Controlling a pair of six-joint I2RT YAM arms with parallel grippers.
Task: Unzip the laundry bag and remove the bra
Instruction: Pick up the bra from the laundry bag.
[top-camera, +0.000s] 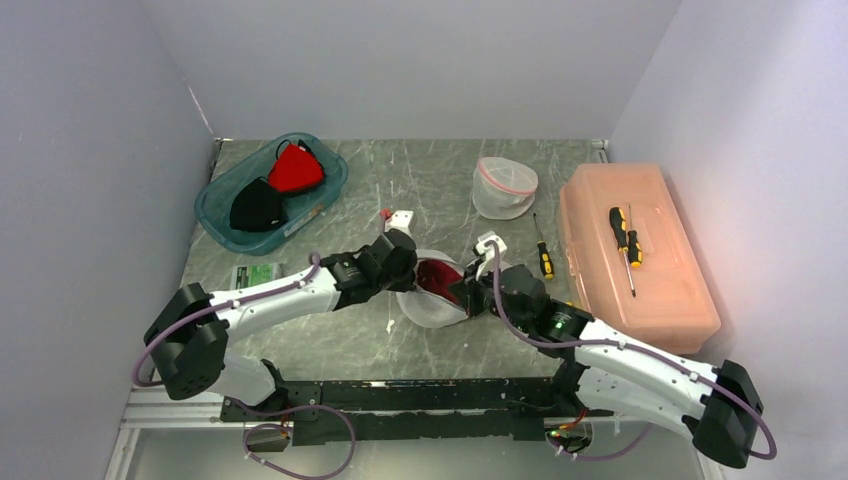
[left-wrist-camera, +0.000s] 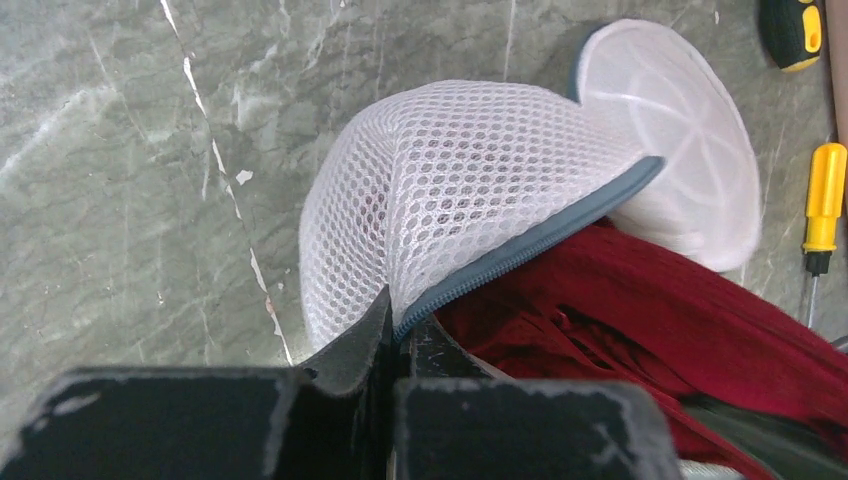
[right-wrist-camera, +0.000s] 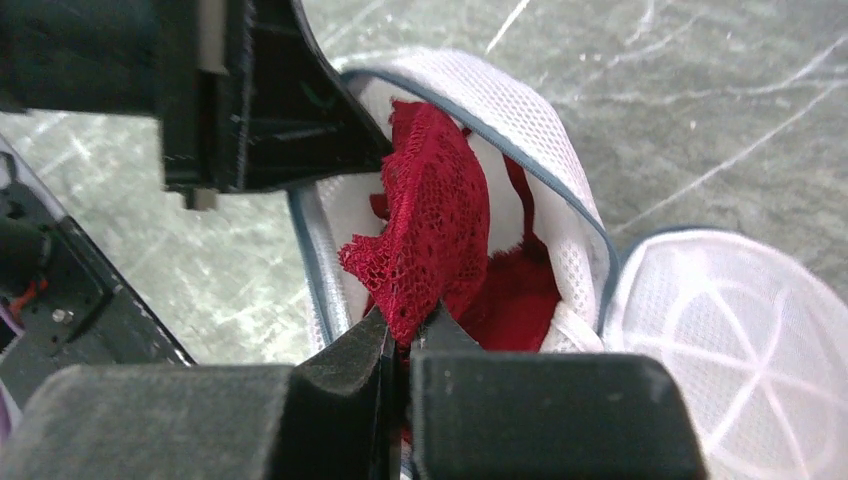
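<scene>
Laundry bag (top-camera: 430, 308): white mesh dome with grey zip edge, at centre of table (top-camera: 400, 180), unzipped and gaping. Its round flap (left-wrist-camera: 680, 140) lies folded back flat on the table at the 1 o'clock side of the opening in the left wrist view.

Bra (right-wrist-camera: 440, 220): dark red lace, mostly inside the laundry bag, 1 fold lifted above the opening.

Left tool (left-wrist-camera: 395, 320): closed, pinching the grey zip edge of the mesh wall and holding it raised.

Right tool (right-wrist-camera: 405, 335): closed, gripping the lifted lace fold of the bra just over the bag's mouth. The 2 tools sit close together, one on either side of the bag.

Other items, top view:
- Teal bin (top-camera: 215, 205), 10 o'clock, holding 1 red garment (top-camera: 296, 170) and 1 black garment (top-camera: 256, 205).
- Second mesh bag (top-camera: 503, 188), 1 o'clock, upright, apart from the first.
- Orange case (top-camera: 660, 290), 3 o'clock, with 2 screwdrivers (top-camera: 622, 240) lying on its lid.
- Small screwdriver (top-camera: 541, 255) on the table between the case and the right tool.
- Green packet (top-camera: 257, 275), 9 o'clock.
</scene>
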